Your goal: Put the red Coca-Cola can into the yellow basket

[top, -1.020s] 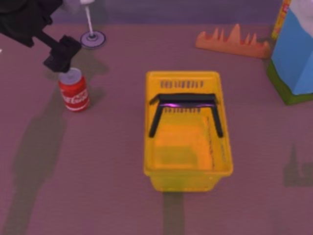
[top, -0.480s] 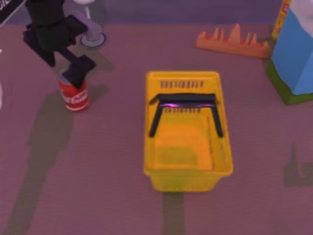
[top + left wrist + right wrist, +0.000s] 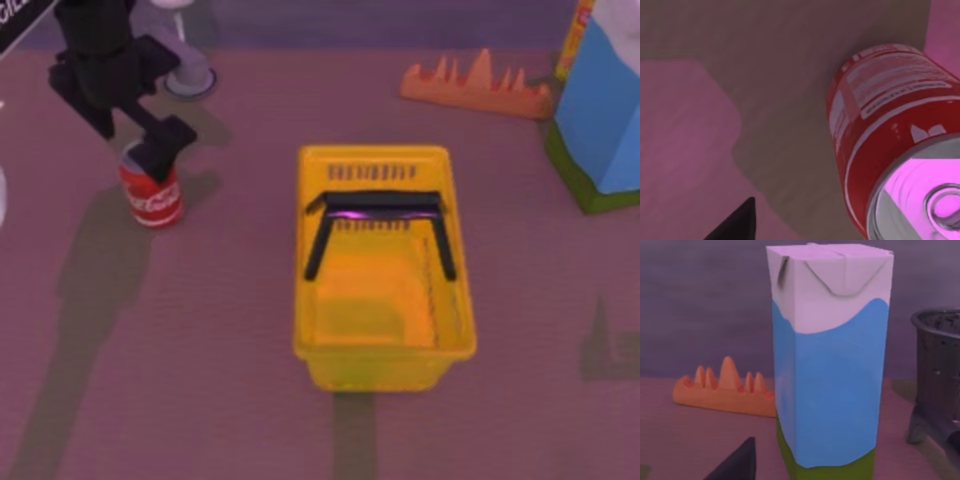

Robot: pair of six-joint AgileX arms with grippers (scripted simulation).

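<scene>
Left gripper [image 3: 150, 150] sits over the red Coca-Cola can [image 3: 152, 195] at the table's left rear, black fingers pointing down onto the can's top; one finger covers most of the silver lid in the top view. Cannot tell if the fingers are spread around the can or closed on it: the left wrist view shows only one dark fingertip [image 3: 737, 225] at the frame edge, apart from the can [image 3: 890, 135], with bare table between them. Can stands upright on the table, white script facing the camera in the top view, silver top and label text visible in the left wrist view. Can is outside the yellow basket [image 3: 383, 362], well apart from it, to the basket's left.

Basket sits near table centre, long side running front to back, slotted walls, black handle [image 3: 378, 210] folded across its rear half. Inside looks empty.

Right gripper not visible in the top view; the right wrist view shows just one dark fingertip [image 3: 737, 465], so its state is unclear.

Table surface [image 3: 200, 380] is purplish-brown with long arm shadows on the left side. Behind the left arm, a grey round-based stand [image 3: 190, 75] near the rear edge. Orange spiked rack [image 3: 475, 88] at right rear. Blue-white carton with green base [image 3: 605, 110] at far right, also filling the right wrist view [image 3: 830, 365], with the rack [image 3: 722, 387] beside it and a dark metal pot [image 3: 937, 380] on the other side. Back wall is dull purple-grey.
</scene>
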